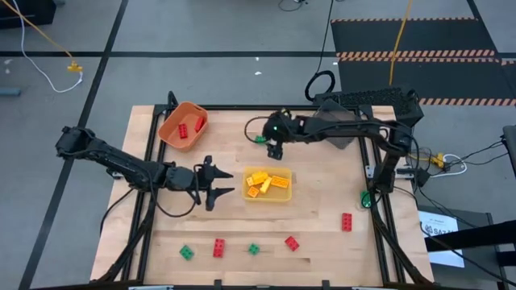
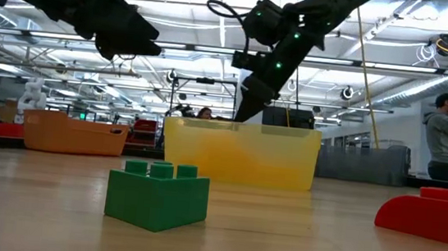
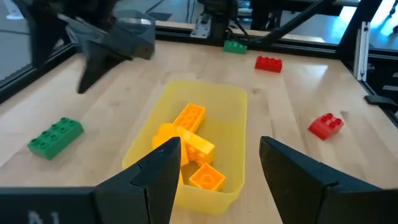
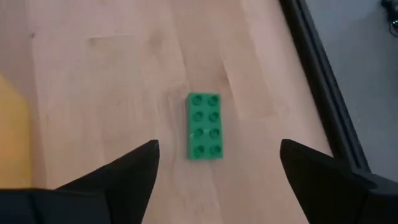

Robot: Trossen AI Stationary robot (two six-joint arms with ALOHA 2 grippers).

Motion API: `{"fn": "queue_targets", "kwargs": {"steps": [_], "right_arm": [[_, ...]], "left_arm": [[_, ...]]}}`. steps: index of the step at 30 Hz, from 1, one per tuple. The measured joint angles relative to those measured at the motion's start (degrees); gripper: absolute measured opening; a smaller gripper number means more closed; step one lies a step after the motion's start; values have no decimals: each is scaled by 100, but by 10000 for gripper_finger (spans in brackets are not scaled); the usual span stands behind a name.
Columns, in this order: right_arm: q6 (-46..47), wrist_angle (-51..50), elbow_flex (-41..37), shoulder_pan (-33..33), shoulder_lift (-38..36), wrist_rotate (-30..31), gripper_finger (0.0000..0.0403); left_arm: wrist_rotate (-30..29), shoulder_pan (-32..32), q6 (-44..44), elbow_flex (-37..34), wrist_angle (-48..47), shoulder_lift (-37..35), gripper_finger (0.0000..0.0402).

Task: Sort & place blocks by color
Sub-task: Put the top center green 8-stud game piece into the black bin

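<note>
High view is showing a wooden surface (image 1: pixel 322 193) with two dark arms over it. The left pincer (image 1: pixel 219 184) is hanging just beside the yellow bin (image 1: pixel 268 196), on its left side. Its fingers (image 3: pixel 163 171) are spread apart and are holding nothing. The yellow bin is sitting in the middle of the surface, and yellow blocks (image 1: pixel 266 181) are lying in a heap inside it. The left wrist view is looking down into that bin past the two open fingers.

The right pincer (image 1: pixel 275 149) is hovering near the far edge of the surface, behind the yellow bin. Its fingers (image 4: pixel 127 173) are spread wide and are pinching nothing. A long green block (image 4: pixel 204 126) is lying flat on the wood right below it, between the two fingers but not touching them.

The orange bin (image 1: pixel 173 133) is sitting at the far left corner, and two red blocks (image 1: pixel 190 126) are lying in it.

More blocks are lying loose on the near side of the surface: a green one (image 1: pixel 186 252), a red one (image 1: pixel 218 247), a small green one (image 1: pixel 253 249), a red one (image 1: pixel 292 242), and one more red block (image 1: pixel 347 221) off to the right.

In the low view, a person (image 2: pixel 447 135) is standing far back in the room.
</note>
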Motion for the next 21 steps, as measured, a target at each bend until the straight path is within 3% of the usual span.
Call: {"fn": "queue_targets", "kwargs": {"steps": [7,21], "right_arm": [[194,-234,128,-382,286,-883,325],[-7,28,117,-492,946,-885,318]], "left_arm": [[-11,-17,-100,-3,-154,0,218],[-54,-15,-142,-7,-190,0,218]]}}
